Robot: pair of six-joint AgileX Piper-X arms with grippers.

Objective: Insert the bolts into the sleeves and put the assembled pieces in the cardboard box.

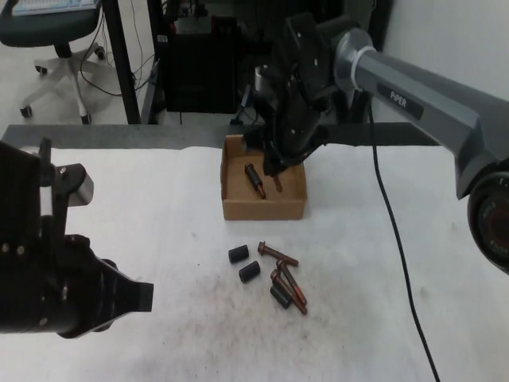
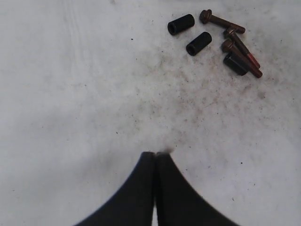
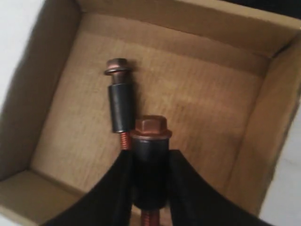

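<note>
White cloth point(image 1: 119, 207) carries loose bolts point(image 1: 278, 253) and sleeves point(image 1: 238, 255) near the cardboard box point(image 1: 262, 209). Right gripper point(image 3: 149, 160) clamps a sleeved bolt point(image 3: 150, 134) over it; left gripper point(image 2: 156, 154) has its fingers touching.

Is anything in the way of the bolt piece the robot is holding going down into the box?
Nothing visible blocks it. The right gripper holds the assembled piece over the open cardboard box. Another finished piece lies inside, with bare floor beside it.

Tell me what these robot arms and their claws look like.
The right arm is a grey tube with a white ring, a black strip of white lettering and a black wrist. The left arm looks black. The left gripper and right gripper each have two black, tapering fingers.
</note>
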